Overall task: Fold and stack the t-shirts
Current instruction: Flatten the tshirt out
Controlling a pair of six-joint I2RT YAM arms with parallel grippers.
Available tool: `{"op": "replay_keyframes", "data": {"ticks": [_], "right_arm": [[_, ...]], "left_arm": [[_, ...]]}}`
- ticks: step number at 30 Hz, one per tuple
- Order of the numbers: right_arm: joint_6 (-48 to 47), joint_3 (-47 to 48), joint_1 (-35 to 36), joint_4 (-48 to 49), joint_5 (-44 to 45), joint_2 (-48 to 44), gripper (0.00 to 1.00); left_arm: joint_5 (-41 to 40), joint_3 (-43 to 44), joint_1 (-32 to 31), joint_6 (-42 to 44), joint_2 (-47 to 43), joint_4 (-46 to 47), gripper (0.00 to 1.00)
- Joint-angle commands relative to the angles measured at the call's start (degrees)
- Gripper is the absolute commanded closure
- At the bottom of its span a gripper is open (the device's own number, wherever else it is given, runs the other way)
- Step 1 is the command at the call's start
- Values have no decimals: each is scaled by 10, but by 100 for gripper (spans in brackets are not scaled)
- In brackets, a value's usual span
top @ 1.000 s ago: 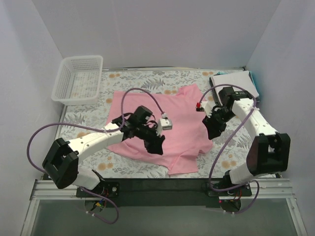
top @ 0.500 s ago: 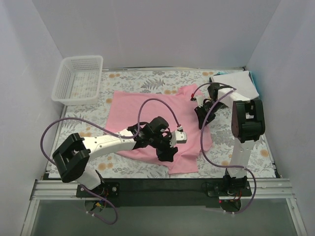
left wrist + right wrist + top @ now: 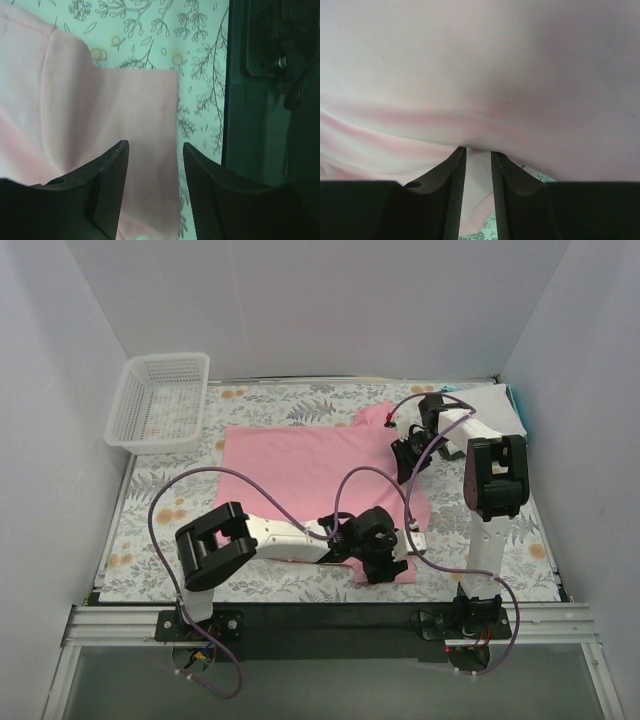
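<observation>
The bench carries the pink t-shirt spread flat across its middle, long axis running from the left edge toward the near right corner. The folded t-shirts lie at the far right corner. The right gripper is at the shirt's far right side, jaws drawn nearly together with pink cloth pinched between them. The left gripper hovers, jaws apart, over the shirt's near right corner, hem directly beneath. In my judgement it need only descend and close.
</observation>
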Motion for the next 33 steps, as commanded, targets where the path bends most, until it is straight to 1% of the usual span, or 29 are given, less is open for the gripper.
{"op": "replay_keyframes", "data": {"ticks": [1, 4, 6, 7, 10, 14, 16, 17, 19, 20, 22, 23, 24, 27, 28, 29, 30, 31, 32, 33], "right_arm": [[1, 13, -1, 29, -4, 13, 71], [3, 13, -1, 29, -6, 9, 70], [5, 15, -2, 29, -6, 6, 70], [5, 16, -2, 28, -6, 5, 70], [6, 20, -3, 27, -7, 6, 70], [7, 24, -5, 27, -5, 7, 70], [7, 24, -5, 26, -6, 5, 69], [7, 23, -5, 26, -8, 4, 69], [6, 22, -5, 27, -11, 1, 68], [6, 21, -6, 27, -12, -3, 68], [5, 22, -5, 26, -13, -6, 67], [4, 22, -6, 27, -14, -7, 67], [5, 24, -6, 27, -15, -9, 67], [8, 27, -6, 27, -27, -18, 65], [11, 28, -6, 27, -28, -24, 64], [13, 30, -5, 27, -33, -26, 64], [15, 33, -6, 26, -33, -28, 63], [19, 35, -5, 27, -33, -33, 63], [21, 35, -5, 27, -35, -37, 63], [22, 36, -5, 25, -34, -41, 63]], "left_arm": [[-33, 34, -7, -24, 22, 48, 56], [-22, 43, -11, -25, 54, 42, 60], [7, 49, -20, -25, 73, 38, 63], [14, 52, -25, -27, 79, 21, 66], [68, 69, -40, -33, 97, 2, 70], [117, 93, -49, -46, 106, 0, 71], [116, 96, -49, -49, 97, -2, 68], [113, 95, -48, -48, 90, -7, 64], [96, 74, -46, -49, 64, -15, 59], [90, 65, -41, -50, 33, -20, 56], [87, 38, -32, -52, -2, -51, 54], [88, 29, -19, -52, -45, -62, 51], [91, 3, -12, -53, -66, -81, 50], [96, -37, 23, -41, -165, -125, 49], [101, -68, 33, -34, -189, -133, 49], [101, -79, 59, -28, -211, -145, 49], [102, -89, 75, -24, -253, -166, 49], [102, -109, 93, -23, -270, -176, 49], [100, -117, 141, -17, -288, -187, 49], [94, -125, 166, -13, -315, -218, 49]]}}
